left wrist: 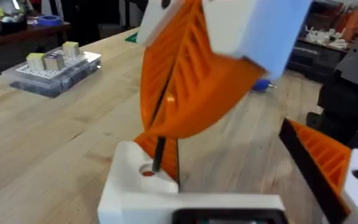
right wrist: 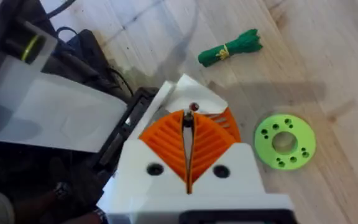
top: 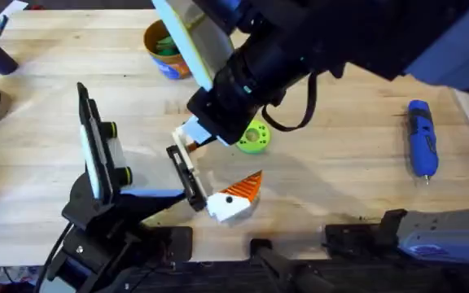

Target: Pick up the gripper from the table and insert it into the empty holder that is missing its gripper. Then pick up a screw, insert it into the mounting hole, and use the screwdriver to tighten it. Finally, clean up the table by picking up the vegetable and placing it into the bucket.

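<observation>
1. The right gripper (top: 195,130) is reaching in from the upper right of the overhead view to the centre of the table (top: 340,187). Its orange pads are pressing together on a thin dark shank, which I am taking to be the screw (left wrist: 158,155).
2. In the left wrist view the screw is pointing down into the round mounting hole of the gripper (left wrist: 135,186). It is being held upright, probably so that it is lining up with the hole.
3. The gripper is sitting at the upper end of the holder (top: 187,177), left of centre in the overhead view. Its dark-dotted twin (top: 234,202) is sitting at the lower end, so the insertion step is looking done and screw placement is under way.
4. The left gripper (left wrist: 241,186) appears to be the hand carrying that holder. Its two white blocks are standing far apart with nothing between them, and it is probably keeping the rail steady and facing the other arm.
5. The screwdriver (top: 422,140) is lying untouched at the right of the overhead view, well apart from the work and waiting for the tightening step.
6. The vegetable (top: 253,137) is lying on the wood, and the bucket (top: 163,50) is standing at the upper left centre, so the clean-up is not yet started.
7. The vegetable, a dark green bundle (right wrist: 232,48), is lying at the top of the right wrist view.
</observation>
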